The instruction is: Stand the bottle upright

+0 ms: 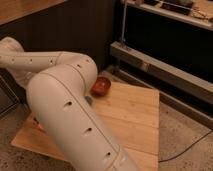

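My white arm [65, 107] fills the left half of the camera view and bends back over the wooden board [130, 117]. My gripper is not visible; it is hidden behind or beyond the arm's links. The white bottle is hidden from view. A small grey-blue patch [89, 100] shows at the arm's edge on the board; I cannot tell what it is.
A red-brown bowl [101, 86] sits at the board's far edge, right beside the arm's elbow. A dark cabinet with a metal rail [165, 70] runs along the back right. A black cable [187, 150] lies on the speckled floor at right.
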Robot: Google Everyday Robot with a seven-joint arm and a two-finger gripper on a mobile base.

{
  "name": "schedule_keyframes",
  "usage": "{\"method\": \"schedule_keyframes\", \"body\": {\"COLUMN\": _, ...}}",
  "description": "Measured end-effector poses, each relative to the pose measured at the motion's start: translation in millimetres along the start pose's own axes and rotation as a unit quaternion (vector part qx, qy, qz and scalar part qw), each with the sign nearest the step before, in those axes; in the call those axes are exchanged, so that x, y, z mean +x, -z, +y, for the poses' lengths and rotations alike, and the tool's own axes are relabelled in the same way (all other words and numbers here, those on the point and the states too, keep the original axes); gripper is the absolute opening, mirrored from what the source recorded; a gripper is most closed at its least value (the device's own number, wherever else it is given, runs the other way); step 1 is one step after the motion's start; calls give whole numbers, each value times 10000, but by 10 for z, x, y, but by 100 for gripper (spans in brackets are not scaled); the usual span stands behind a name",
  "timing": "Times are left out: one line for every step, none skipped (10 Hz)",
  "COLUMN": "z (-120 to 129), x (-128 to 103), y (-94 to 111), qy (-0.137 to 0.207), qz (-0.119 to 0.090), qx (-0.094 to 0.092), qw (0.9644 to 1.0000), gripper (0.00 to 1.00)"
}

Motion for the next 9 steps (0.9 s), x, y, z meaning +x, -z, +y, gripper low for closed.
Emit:
{"method": "schedule_keyframes", "body": {"z": -23, "x": -13, "y": 13, "qy": -16, "qz": -13, "qx": -1, "qw": 10000, "gripper": 36}}
{"method": "schedule_keyframes", "body": {"z": -55, "x": -22, "y": 28, "qy": -38, "qz": -14, "qx": 0, "qw": 10000, "gripper": 36}}
{"method": "schedule_keyframes", "body": {"z": -75, "x": -25, "y": 38, "qy": -49, "qz": -15, "qx": 6, "qw": 10000, "gripper": 36}}
{"method": "schedule_keyframes", "body": {"z": -89, "x": -22, "y": 39, "qy": -63, "qz": -2, "qx": -2, "qw": 10000, "gripper": 36}}
{"method": "schedule_keyframes", "body": {"z": -109, "x": -16, "y": 30, "qy": -80, "qz": 19, "qx": -4, "qw": 10000, "gripper": 36}}
{"method": "schedule_keyframes", "body": {"z": -120, "x": -5, "y": 16, "qy": -95, "qz": 47, "qx": -12, "qw": 9999, "gripper": 36}}
{"method": "schedule_keyframes", "body": {"z": -126, "x": 5, "y": -2, "qy": -113, "qz": 82, "qx": -29, "qw": 9999, "gripper": 36}}
{"method": "schedule_keyframes", "body": {"z": -129, "x": 14, "y": -18, "qy": -131, "qz": 114, "qx": -49, "qw": 9998, "gripper": 36}}
{"method": "schedule_keyframes", "body": {"z": -134, "x": 22, "y": -39, "qy": -162, "qz": 158, "qx": -83, "qw": 9997, "gripper": 36}}
